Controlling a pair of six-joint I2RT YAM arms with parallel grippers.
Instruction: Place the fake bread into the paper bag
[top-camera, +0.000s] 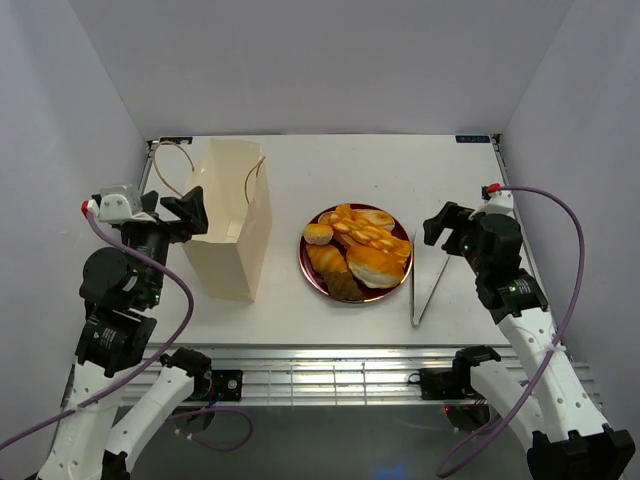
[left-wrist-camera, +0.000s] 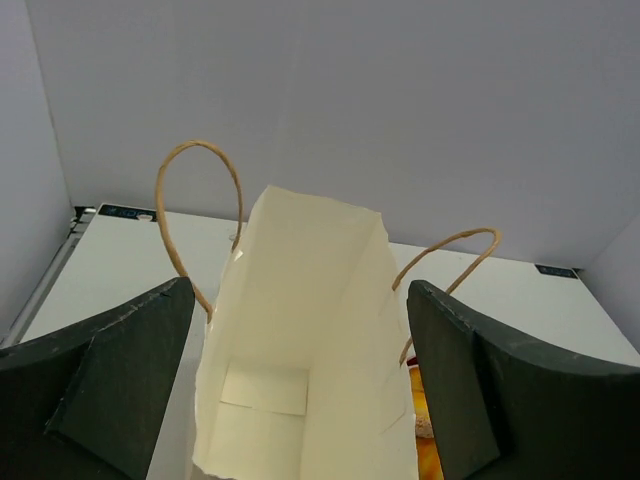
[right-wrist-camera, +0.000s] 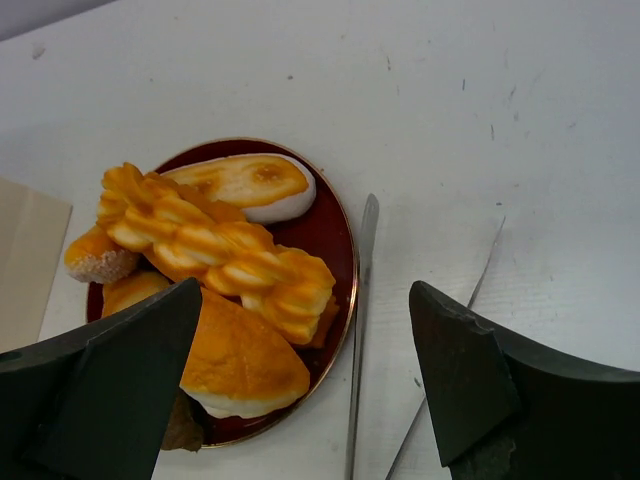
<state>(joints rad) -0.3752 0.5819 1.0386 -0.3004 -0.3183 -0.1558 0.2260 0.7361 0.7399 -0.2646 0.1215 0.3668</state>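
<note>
Several glossy orange and brown pieces of fake bread (top-camera: 358, 250) are piled on a dark red plate (top-camera: 312, 271) at the table's middle; they also show in the right wrist view (right-wrist-camera: 215, 245). The cream paper bag (top-camera: 230, 220) stands upright and open left of the plate, its cord handles up. My left gripper (top-camera: 190, 212) is open just left of the bag's mouth; in the left wrist view the bag (left-wrist-camera: 300, 350) sits between the fingers and its inside looks empty. My right gripper (top-camera: 437, 225) is open and empty, right of the plate, above the tongs.
Thin metal tongs (top-camera: 428, 280) lie on the table right of the plate and show in the right wrist view (right-wrist-camera: 358, 330). White walls close in the back and both sides. An aluminium rail (top-camera: 330, 375) runs along the near edge.
</note>
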